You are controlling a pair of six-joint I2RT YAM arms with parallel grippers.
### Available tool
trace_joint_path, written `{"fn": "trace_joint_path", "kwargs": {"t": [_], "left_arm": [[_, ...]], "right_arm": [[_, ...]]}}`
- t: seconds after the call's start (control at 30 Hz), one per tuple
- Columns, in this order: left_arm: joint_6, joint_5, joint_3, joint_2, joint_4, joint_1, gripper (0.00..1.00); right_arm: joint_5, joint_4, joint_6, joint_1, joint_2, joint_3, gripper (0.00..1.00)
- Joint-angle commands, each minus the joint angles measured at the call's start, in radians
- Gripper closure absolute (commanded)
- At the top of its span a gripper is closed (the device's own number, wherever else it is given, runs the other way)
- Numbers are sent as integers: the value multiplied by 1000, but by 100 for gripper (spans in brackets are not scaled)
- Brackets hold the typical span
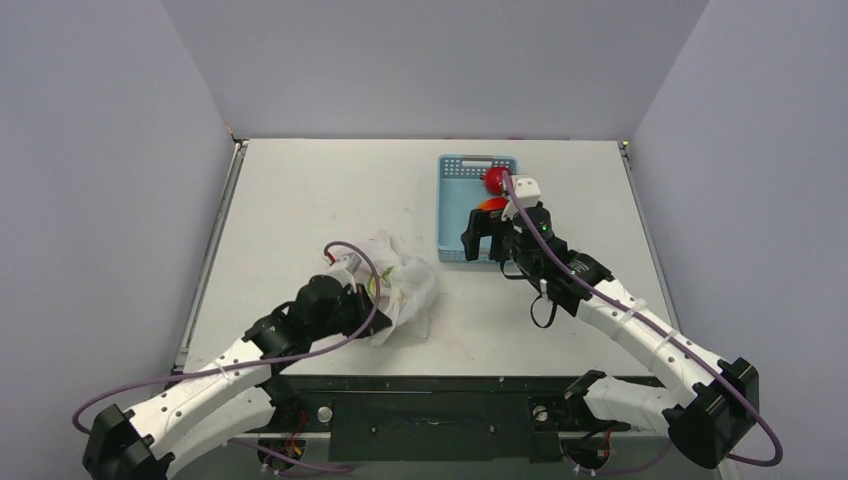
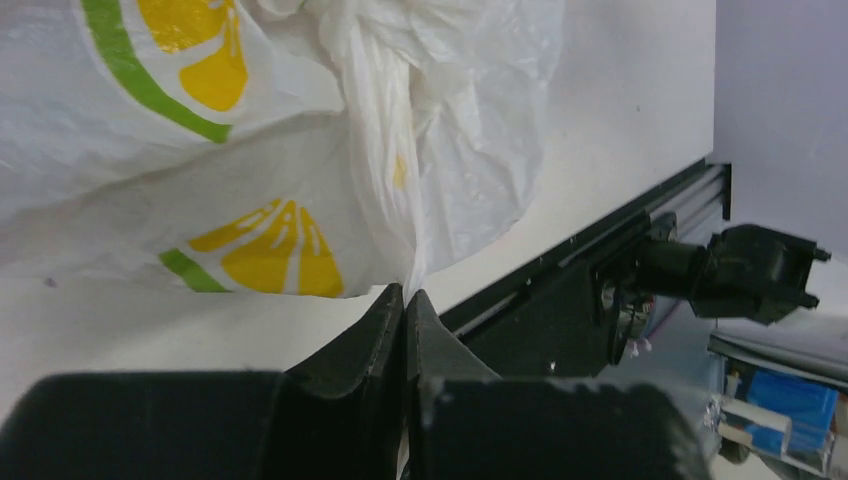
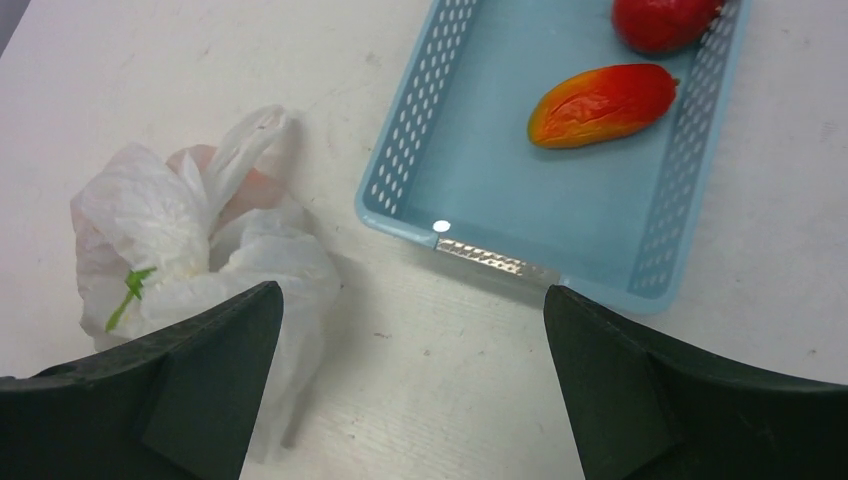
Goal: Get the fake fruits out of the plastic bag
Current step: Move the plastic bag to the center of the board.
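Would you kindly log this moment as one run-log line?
left gripper: shut on crinkly white plastic bag | right gripper: open, empty | light-blue plastic basket: round red apple, red-orange mango

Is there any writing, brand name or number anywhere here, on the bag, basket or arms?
No text can be read in any view.
The plastic bag: only yellow citrus-slice pictures and green arcs, no words.
The blue basket: plain, no label seen.

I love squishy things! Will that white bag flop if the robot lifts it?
Probably floppy: the plastic bag lies crumpled in soft folds. Likely light, its film looks thin. It may sag below the left gripper pinching it.
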Motion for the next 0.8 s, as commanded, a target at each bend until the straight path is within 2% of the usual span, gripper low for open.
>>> {"fn": "trace_joint_path", "kwargs": {"t": [0.0,0.1,0.17,0.23,0.33,0.47,0.53,0.7,0.77], "left_arm": [[-273,-224,-98,-90,166,-223,100],[-279,-340,-38,-46,91,-358,100],[-247,-344,17,12,49,-384,100],[-204,-342,74,68,8,-389,93],[-136,-346,135,112,-41,-390,73],[-62,-359,183,86,-89,-387,50],[-19,-367,211,66,-122,-378,44],[100,-365,369,46,-274,-311,43],[191,-337,429,53,-330,-231,43]], "right_arm": [[-39,0,-46,71,22,45,0],[-16,12,-45,123,35,19,1],[5,29,-37,155,36,-4,1],[15,47,-33,181,25,-23,1],[26,53,-26,206,17,-35,1],[-10,54,-11,219,13,-51,1],[-33,72,-2,219,10,-68,1],[-60,101,34,218,-5,-112,1],[-62,114,50,218,-24,-134,1]]}}
